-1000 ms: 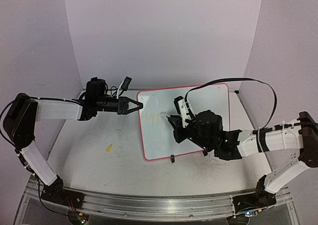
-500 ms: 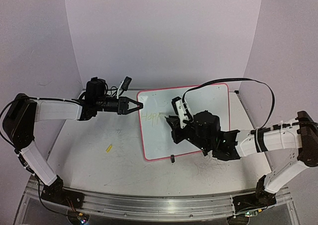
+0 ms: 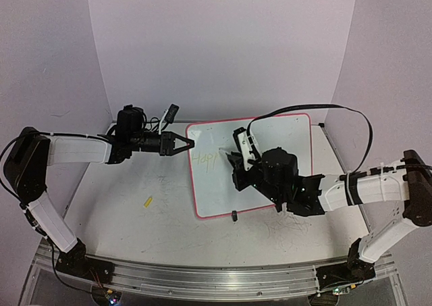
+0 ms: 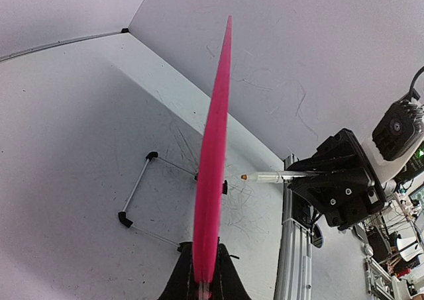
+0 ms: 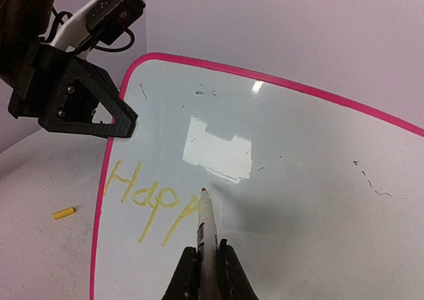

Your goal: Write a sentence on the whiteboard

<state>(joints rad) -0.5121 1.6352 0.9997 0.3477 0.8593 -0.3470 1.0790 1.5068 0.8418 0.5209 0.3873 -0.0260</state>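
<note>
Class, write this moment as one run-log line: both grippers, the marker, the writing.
left gripper: shut on whiteboard rim | right gripper: shut on marker | marker tip: by last letter, contact unclear | sentence: reads "Happ"

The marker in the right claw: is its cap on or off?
Off: the marker shows a bare tip at the whiteboard, by the yellow letters "Happ"; the right claw pinches it.

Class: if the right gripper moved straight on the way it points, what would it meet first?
The whiteboard: the right gripper holds a marker aimed at the board beside the yellow writing, possibly touching.
</note>
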